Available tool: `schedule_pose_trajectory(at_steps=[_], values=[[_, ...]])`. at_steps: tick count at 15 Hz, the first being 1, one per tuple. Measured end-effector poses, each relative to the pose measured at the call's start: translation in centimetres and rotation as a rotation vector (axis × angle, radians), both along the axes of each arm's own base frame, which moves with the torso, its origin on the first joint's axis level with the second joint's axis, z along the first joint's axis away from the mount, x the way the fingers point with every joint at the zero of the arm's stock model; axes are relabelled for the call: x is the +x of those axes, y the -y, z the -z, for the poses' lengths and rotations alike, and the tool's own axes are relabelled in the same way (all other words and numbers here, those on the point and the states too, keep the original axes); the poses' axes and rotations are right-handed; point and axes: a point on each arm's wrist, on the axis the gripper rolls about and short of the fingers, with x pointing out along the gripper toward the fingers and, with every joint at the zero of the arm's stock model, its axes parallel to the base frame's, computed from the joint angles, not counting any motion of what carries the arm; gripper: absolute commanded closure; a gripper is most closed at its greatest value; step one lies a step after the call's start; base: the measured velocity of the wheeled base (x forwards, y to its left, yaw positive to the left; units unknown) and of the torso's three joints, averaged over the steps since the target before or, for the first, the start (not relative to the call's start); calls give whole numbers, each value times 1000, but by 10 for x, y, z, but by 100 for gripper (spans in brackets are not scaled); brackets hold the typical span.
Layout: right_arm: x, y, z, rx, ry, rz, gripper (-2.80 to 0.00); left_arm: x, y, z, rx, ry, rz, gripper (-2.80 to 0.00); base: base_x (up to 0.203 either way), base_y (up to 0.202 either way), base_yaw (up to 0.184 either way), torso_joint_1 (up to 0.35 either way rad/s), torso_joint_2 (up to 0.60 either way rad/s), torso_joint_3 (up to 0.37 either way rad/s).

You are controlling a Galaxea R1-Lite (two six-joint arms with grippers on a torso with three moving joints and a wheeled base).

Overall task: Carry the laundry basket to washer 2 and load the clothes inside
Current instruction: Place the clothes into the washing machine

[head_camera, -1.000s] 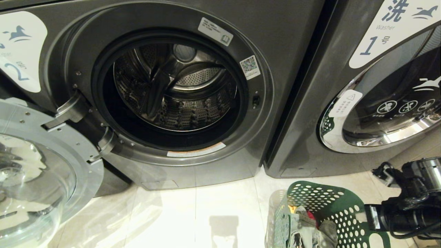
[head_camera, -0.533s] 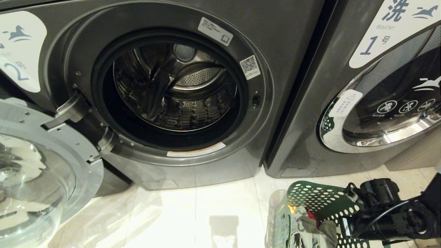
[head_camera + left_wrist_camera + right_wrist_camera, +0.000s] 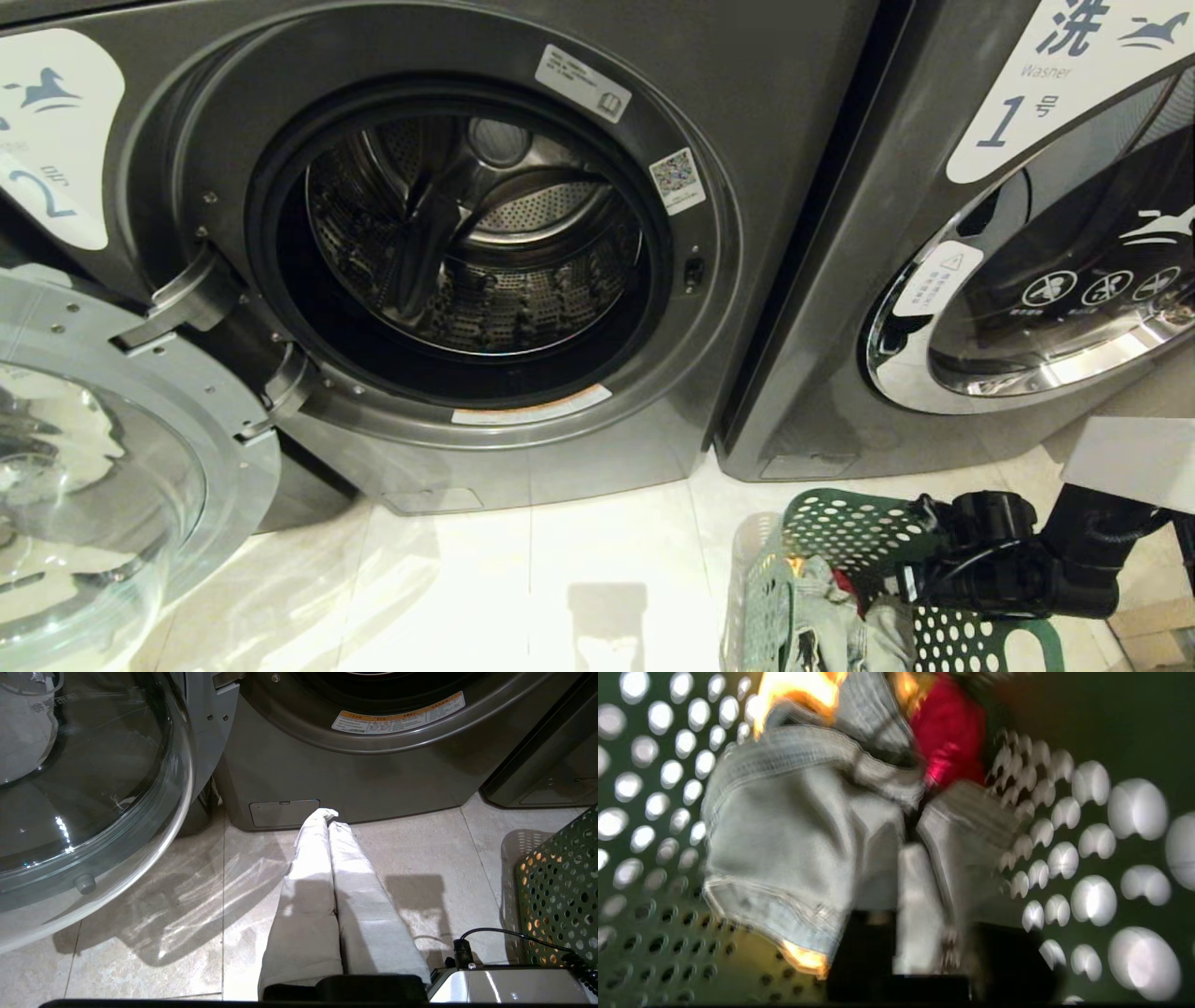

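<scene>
A: Head view first. What room is this?

B: A laundry room with a pale glossy tile floor (image 3: 579,579). Washer 2 (image 3: 747,112) is dark grey metal; its round door (image 3: 112,467), clear glass in a silver frame, hangs open at nine o'clock. The steel drum (image 3: 485,252) is perforated and bare of cloth. Washer 1 (image 3: 887,280), just beside it at three o'clock, has its chrome-rimmed door closed.

A: And the basket?

B: The basket (image 3: 868,532), green plastic full of round holes, stands on the floor at five o'clock, before the seam between the washers. The clothes (image 3: 840,616) lie inside. The black right arm reaches over its rim.

A: Left wrist view?

B: The left pincer (image 3: 329,816), wrapped in white cloth, is pressed together, empty, above the tiles near washer 2's base.

A: Right wrist view?

B: Blurred. The right pincer (image 3: 934,858) is inside the basket against the grey denim (image 3: 794,830), with red cloth (image 3: 948,732) and yellow cloth (image 3: 798,686) beyond. It is open, but whether wide or narrow I cannot tell.
</scene>
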Motion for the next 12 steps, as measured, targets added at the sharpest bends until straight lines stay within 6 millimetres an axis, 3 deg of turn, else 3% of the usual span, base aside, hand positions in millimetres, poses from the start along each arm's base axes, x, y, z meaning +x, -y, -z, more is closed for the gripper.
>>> schedule_pose_trajectory(at_steps=[6,12], values=[[-5,8,35,117,-55,-209,-280,0,0,0,0,0,0,0,0,0,0,0,0,0],[-5,-7,51,92,-82,-289,-280,0,0,0,0,0,0,0,0,0,0,0,0,0]])
